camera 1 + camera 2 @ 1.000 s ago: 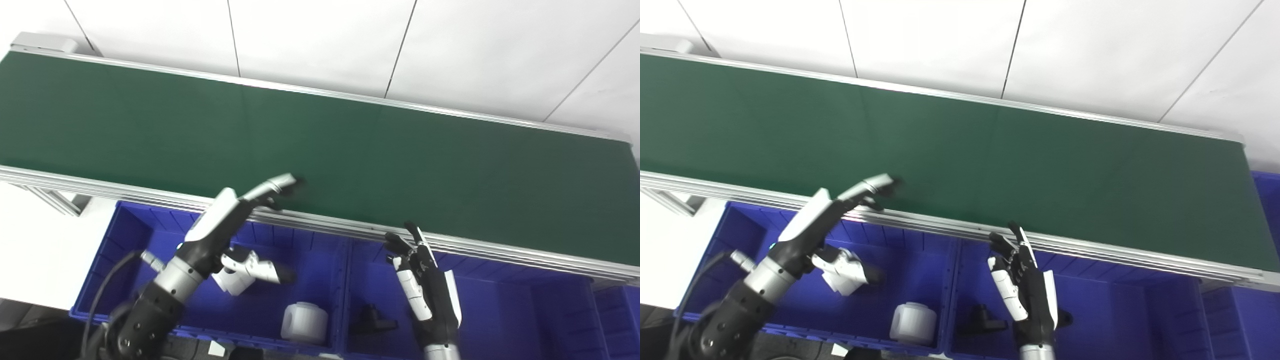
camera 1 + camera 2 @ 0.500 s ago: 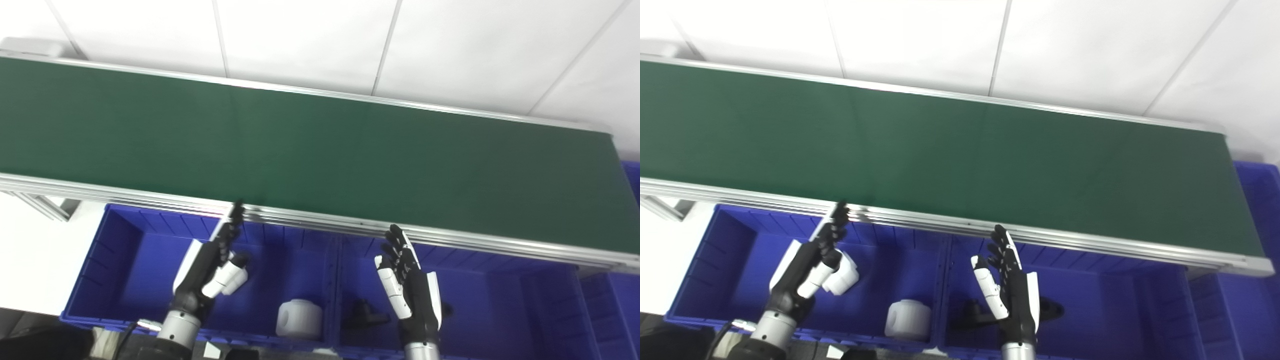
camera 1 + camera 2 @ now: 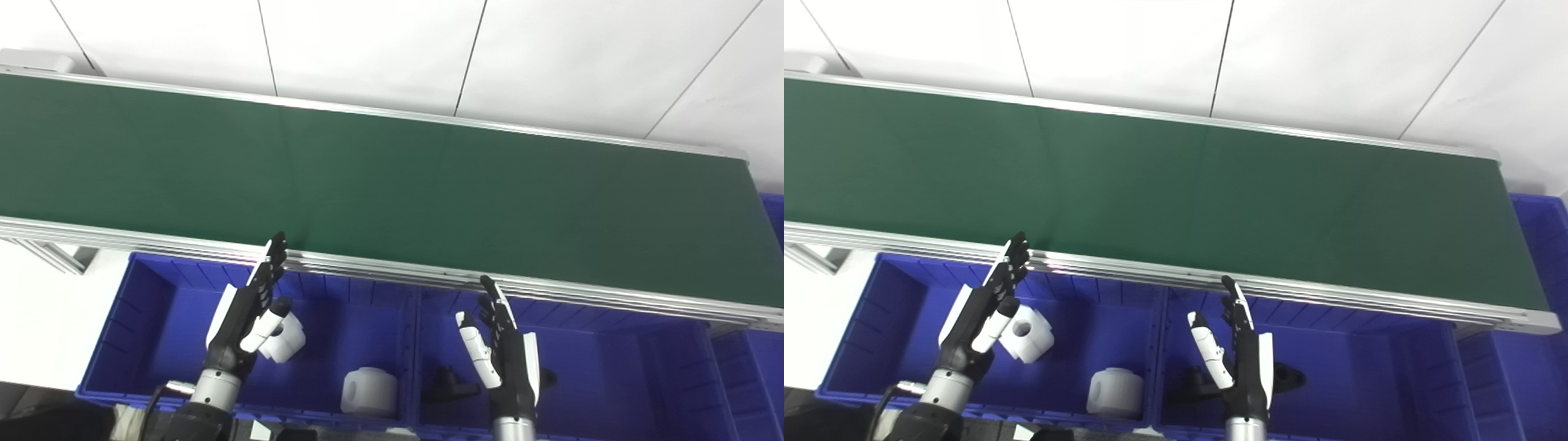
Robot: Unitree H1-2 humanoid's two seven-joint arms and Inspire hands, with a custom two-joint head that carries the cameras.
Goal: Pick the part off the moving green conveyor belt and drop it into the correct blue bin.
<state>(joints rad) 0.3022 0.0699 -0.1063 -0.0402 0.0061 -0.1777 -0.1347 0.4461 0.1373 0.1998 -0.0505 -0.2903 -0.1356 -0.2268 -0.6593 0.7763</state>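
R hand [image 3: 1240, 361] partly hides black parts [image 3: 1200, 386].

black-and-white left hand [image 3: 245, 312], matching right hand [image 3: 503, 361], silver wrists

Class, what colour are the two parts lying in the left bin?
Both parts are white, clearest in the right eye view.

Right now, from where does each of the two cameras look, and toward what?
Left eye view: on the head, looking down at the green conveyor belt and blue plastic bins; left hand and right hand show.
Right eye view: beside it, the scene shifted leftward; same hands.
Shared: belt, bins, white cylindrical parts, black parts.
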